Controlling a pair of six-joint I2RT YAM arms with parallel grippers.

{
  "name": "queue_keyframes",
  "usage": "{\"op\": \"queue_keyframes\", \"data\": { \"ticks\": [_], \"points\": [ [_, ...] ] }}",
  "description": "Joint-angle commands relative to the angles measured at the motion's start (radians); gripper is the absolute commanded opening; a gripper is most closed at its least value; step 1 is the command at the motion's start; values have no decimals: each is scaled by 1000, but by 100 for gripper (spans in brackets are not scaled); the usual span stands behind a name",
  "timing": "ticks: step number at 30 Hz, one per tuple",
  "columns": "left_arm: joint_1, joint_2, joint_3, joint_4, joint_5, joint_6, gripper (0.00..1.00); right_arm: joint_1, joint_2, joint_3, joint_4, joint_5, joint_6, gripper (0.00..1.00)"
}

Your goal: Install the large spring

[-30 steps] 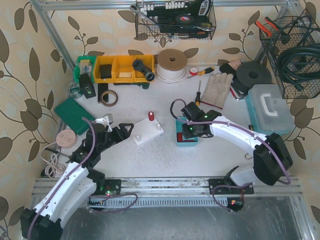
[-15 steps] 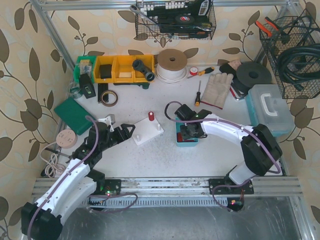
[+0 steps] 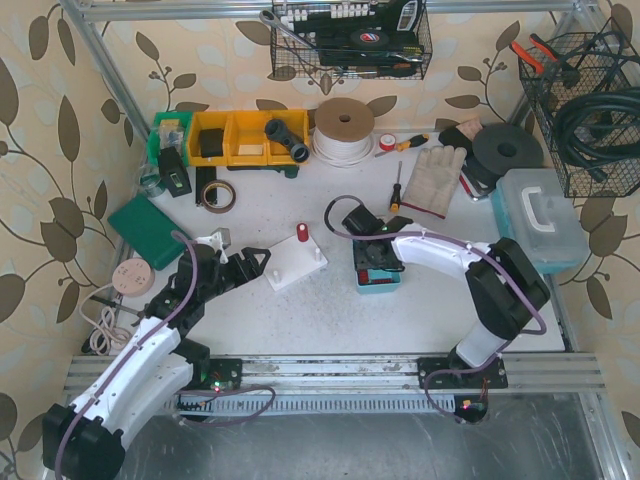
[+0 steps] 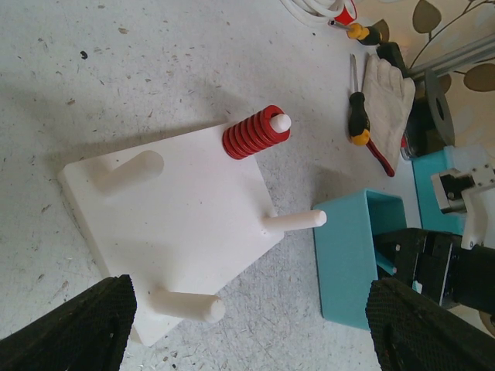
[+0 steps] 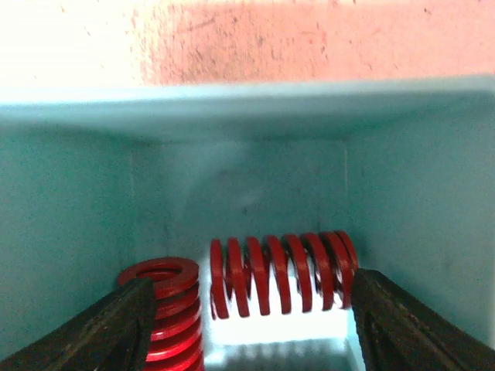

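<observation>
In the right wrist view a large red spring (image 5: 282, 272) lies on its side on the floor of a teal bin (image 5: 247, 116). A second, thicker red spring (image 5: 164, 305) stands upright to its left. My right gripper (image 5: 247, 309) is open inside the bin, its fingers straddling both springs; the right finger touches the lying spring's end. From above, the right gripper (image 3: 377, 260) is down in the teal bin (image 3: 378, 282). My left gripper (image 4: 247, 325) is open and empty just to the left of the white peg board (image 4: 178, 224), where a red spring (image 4: 255, 133) sits on one peg.
Three bare pegs stand on the white board (image 3: 295, 262). A screwdriver (image 3: 396, 187) and a glove (image 3: 432, 178) lie behind the bin. A blue-lidded case (image 3: 540, 225) stands to the right, with yellow bins (image 3: 245, 138), tape rolls and a green case (image 3: 148, 228) at the back left.
My right gripper has swung left and settled deeper into the teal bin over the springs. The left arm has barely moved.
</observation>
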Motion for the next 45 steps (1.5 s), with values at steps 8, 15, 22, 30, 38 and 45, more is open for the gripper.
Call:
{"op": "queue_keyframes", "data": {
  "ticks": [8, 15, 22, 30, 38, 45],
  "points": [
    [-4, 27, 20, 42, 21, 8, 84, 5, 113, 47, 38, -13, 51, 67],
    [-4, 55, 27, 51, 26, 11, 84, 13, 121, 64, 43, -38, 34, 63],
    [-4, 72, 32, 57, 26, 14, 84, 15, 71, 65, 12, -2, 10, 59],
    [-5, 87, 37, 59, 29, 14, 84, 15, 21, 86, -25, -39, -13, 56],
    [-5, 82, 37, 56, 25, 13, 84, 51, -8, 107, -67, -46, -37, 53],
    [-4, 73, 34, 53, 25, 11, 84, 56, -46, 130, -172, -55, -376, 51]
  ]
}}
